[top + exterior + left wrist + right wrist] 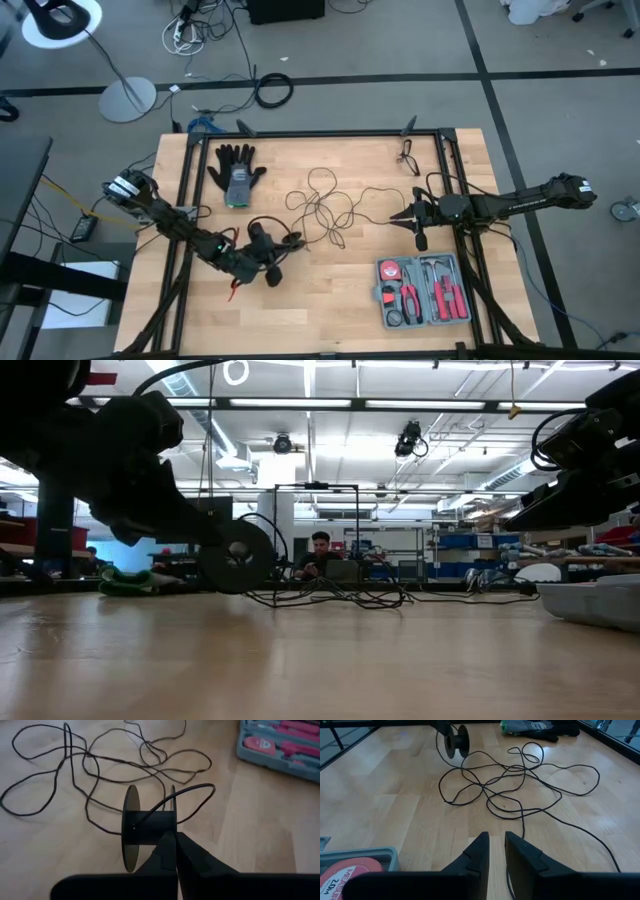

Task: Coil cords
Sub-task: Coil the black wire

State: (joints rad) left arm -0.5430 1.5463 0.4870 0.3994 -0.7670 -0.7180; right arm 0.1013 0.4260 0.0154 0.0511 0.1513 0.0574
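A thin black cord (320, 205) lies in a loose tangle mid-table (520, 775). One end runs to a small black spool (150, 825) with two disc flanges, and my left gripper (176, 849) is shut on it a little left of the table's middle. A strand (197, 790) arcs out from the spool's hub and back down to the tangle. My right gripper (496, 851) waits low at the right (398, 219), its fingers a narrow gap apart. A cord strand (522, 827) runs under its finger; whether they touch, I cannot tell. My left gripper pinches the rim of one spool flange (173, 827) between its two shut fingers, the flange standing edge-on between them. The fingers slant slightly downward from the table's left. The spool (237, 555) hangs clear of the table with its axle about level and its cord slack.
A black-and-green glove (235, 172) lies at the far left of the table. A grey tool case (422, 290) with red-handled tools sits at the near right. Bare wood (330, 300) lies in front of the tangle. A person sits in the room beyond (320, 555).
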